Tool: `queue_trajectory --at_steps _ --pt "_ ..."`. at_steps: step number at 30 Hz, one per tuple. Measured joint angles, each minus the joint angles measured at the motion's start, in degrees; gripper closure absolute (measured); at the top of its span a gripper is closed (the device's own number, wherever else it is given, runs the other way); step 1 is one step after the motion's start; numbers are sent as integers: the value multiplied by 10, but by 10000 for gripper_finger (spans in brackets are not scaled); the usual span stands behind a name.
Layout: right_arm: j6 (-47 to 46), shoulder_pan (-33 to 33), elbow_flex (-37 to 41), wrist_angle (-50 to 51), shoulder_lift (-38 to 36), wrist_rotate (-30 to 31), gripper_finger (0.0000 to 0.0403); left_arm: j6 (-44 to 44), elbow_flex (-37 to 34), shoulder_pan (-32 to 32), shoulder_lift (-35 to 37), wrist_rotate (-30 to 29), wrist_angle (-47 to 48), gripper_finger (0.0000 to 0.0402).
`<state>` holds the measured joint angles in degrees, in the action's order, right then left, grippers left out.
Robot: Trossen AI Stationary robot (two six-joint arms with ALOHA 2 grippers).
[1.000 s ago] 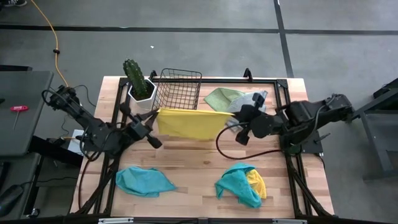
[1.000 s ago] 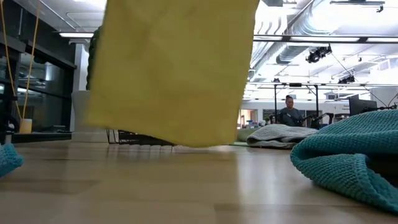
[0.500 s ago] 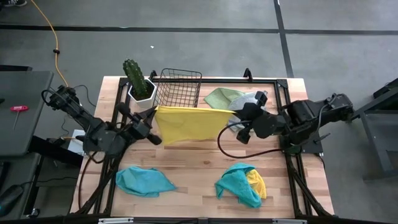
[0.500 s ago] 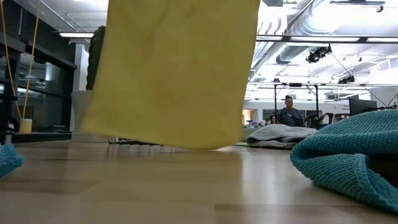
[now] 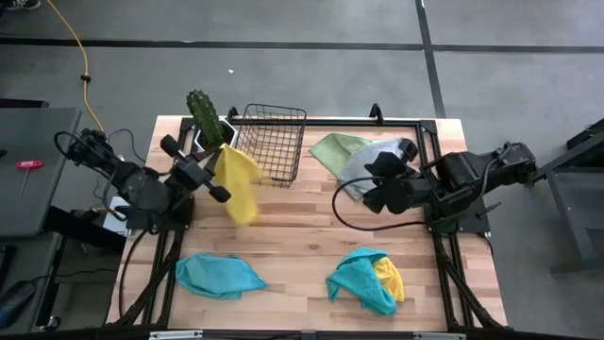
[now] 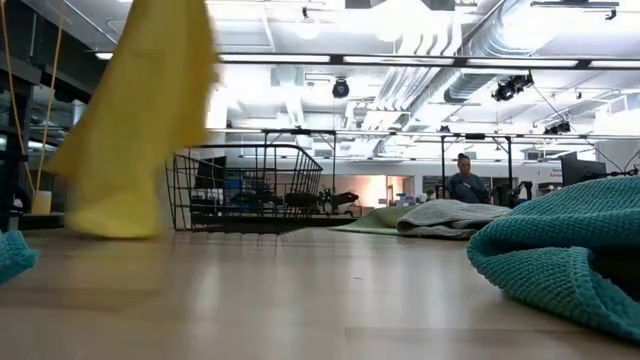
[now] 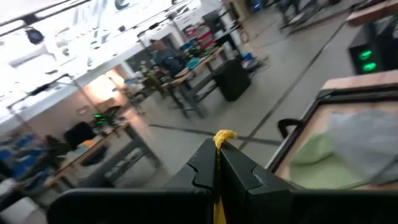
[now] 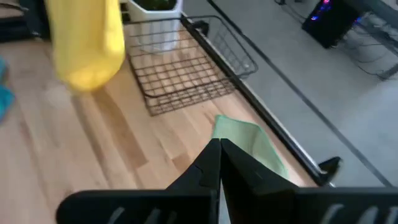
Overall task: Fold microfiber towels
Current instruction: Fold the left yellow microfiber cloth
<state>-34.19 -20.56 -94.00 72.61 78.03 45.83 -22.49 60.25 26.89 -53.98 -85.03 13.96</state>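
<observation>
Wooden table [image 5: 302, 203] carries scattered towels, while the yellow towel [image 5: 238, 184] dangles beside the wire basket [image 5: 271, 142], pinched by one corner in the clenched left gripper [image 5: 219, 192]. Right gripper [image 5: 370, 200] is closed and empty near the green towel [image 5: 332, 148]. To fold neatly, lower the cloth flat first, then re-pinch two corners.

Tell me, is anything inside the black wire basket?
The basket looks empty: through its wires you see only bare table. The yellow towel hangs beside it from the left gripper, not in it. That towel hides a little of the basket's near corner.
</observation>
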Motion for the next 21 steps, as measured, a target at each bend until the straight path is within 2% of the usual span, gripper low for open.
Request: queue_trajectory --at_steps 5,10,12,16,21 --pt "1 0 0 -12 3 -15 402 30 0 1 -1 45 0 402" --pt "17 0 0 -13 14 -18 403 63 0 -1 -37 130 -36 401" --pt "22 0 0 -14 22 -20 403 47 0 -8 -61 160 -76 401" --pt "32 4 0 -13 38 -33 397 -41 5 -30 -118 202 -171 401" --pt "31 7 0 10 58 -43 363 -70 80 -59 -181 219 -131 401"
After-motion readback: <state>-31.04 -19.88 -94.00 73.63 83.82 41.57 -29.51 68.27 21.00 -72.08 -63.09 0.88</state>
